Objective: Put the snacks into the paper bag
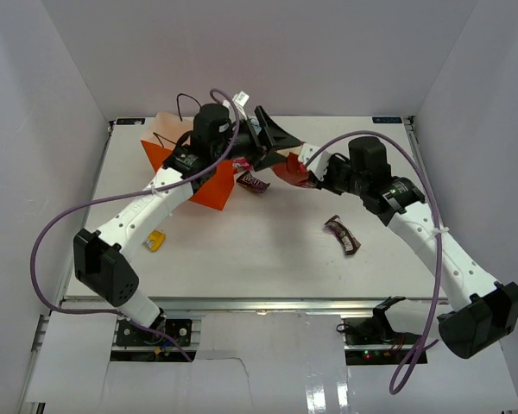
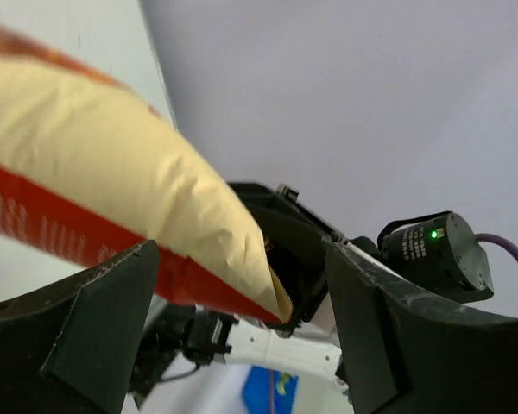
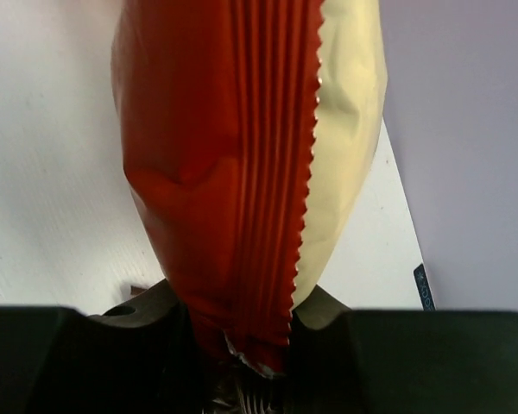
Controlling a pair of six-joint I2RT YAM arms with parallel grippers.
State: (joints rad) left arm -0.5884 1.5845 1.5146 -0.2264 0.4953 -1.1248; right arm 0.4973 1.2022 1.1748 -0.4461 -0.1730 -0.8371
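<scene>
White table (image 1: 268, 259): right tool (image 3: 242, 345) pinches chip bag (image 3: 224, 172), lettering blurred; left tool (image 2: 240, 259) gapes.

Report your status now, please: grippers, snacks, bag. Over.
Right gripper shut on chip bag end. Left gripper open, not gripping. Left arm crosses over paper bag. Candy bar lies loose.

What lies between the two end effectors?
The chip bag: right end effector pinches it, left end effector open around it, seen in both wrist views.

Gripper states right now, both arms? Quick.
Left gripper: open, gripping nothing.
Right gripper: shut on the chip bag.
</scene>
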